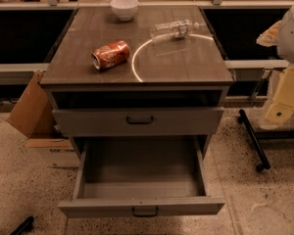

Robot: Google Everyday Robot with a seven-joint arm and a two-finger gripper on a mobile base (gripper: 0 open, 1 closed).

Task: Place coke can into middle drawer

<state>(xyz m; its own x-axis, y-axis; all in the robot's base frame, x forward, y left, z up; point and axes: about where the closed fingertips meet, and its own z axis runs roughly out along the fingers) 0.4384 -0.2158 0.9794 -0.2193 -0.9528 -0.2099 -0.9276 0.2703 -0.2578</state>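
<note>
The coke can (110,54), red and dented, lies on its side on the left part of the cabinet top (186,62). The middle drawer (142,205) is the lower grey drawer; it is pulled far out and its inside shows nothing in it. My gripper (283,99) is at the far right edge of the view, beside the cabinet and higher than its top, well away from the can. It holds nothing that I can see.
A clear plastic water bottle (174,29) lies on the top at the back right. A white bowl (124,8) stands at the back. The upper drawer (137,121) is shut. A cardboard box (34,111) leans at the left; a black wheeled leg (255,141) is on the right.
</note>
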